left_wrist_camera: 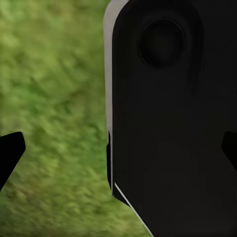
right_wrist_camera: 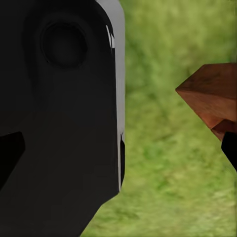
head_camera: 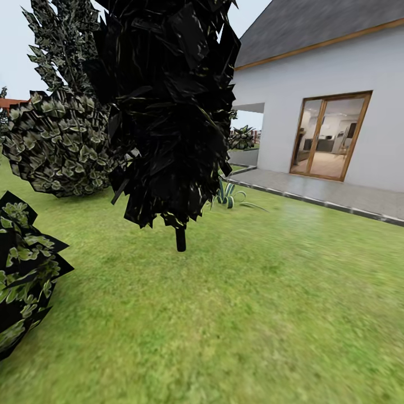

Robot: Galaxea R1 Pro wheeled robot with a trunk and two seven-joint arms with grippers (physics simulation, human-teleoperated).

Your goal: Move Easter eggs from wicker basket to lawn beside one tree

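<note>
so the robot looks to be on its way across the lawn [head_camera: 269,314] – no basket, no eggs to be seen, so the step in hand is prob. travel or search, not grasping. head view: a dark narrow cypress-type tree [head_camera: 168,106] stands close ahead on a thin stem, a round leafy bush [head_camera: 56,146] behind it to the left, another bush [head_camera: 25,275] at the left edge, a small spiky plant [head_camera: 227,196] near the paved patio [head_camera: 331,193], and the white house [head_camera: 336,101] w/ its glass door [head_camera: 331,134]. left gripper [left_wrist_camera: 118,153]: dark fingertips at both edges of the wrist view, spread wide, nothing between them but grass and the robot's own black body [left_wrist_camera: 173,123]. right gripper [right_wrist_camera: 118,153] likewise spread and empty – a brown wooden corner [right_wrist_camera: 212,96] shows nearby, can't tell what it is. next move, i'd judge: turn the base/head till the basket comes into view, then drive up to it.
</note>
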